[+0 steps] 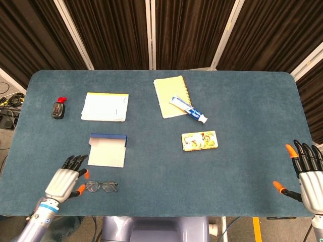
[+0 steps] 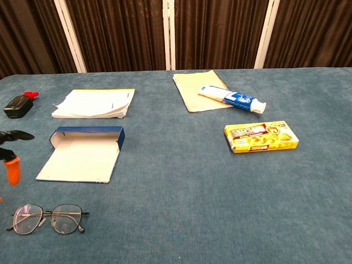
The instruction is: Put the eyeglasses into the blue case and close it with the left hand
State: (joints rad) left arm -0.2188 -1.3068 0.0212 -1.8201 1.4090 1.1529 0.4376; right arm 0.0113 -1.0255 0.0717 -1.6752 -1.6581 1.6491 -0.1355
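The eyeglasses (image 1: 101, 186) (image 2: 48, 218) lie flat near the table's front left edge, lenses up. Just behind them the blue case (image 1: 107, 150) (image 2: 82, 153) lies open, its pale inside showing and its blue lid edge at the far side. My left hand (image 1: 64, 180) hovers just left of the eyeglasses with fingers spread and nothing in it; only its fingertips (image 2: 11, 165) show at the chest view's left edge. My right hand (image 1: 307, 174) hangs open over the table's right front corner, far from both.
A white paper pad (image 1: 105, 107) and a small black bottle with a red cap (image 1: 58, 109) lie behind the case. A yellow notebook (image 1: 170, 96) with a toothpaste tube (image 1: 189, 109) on it and a yellow box (image 1: 199, 140) lie mid-table.
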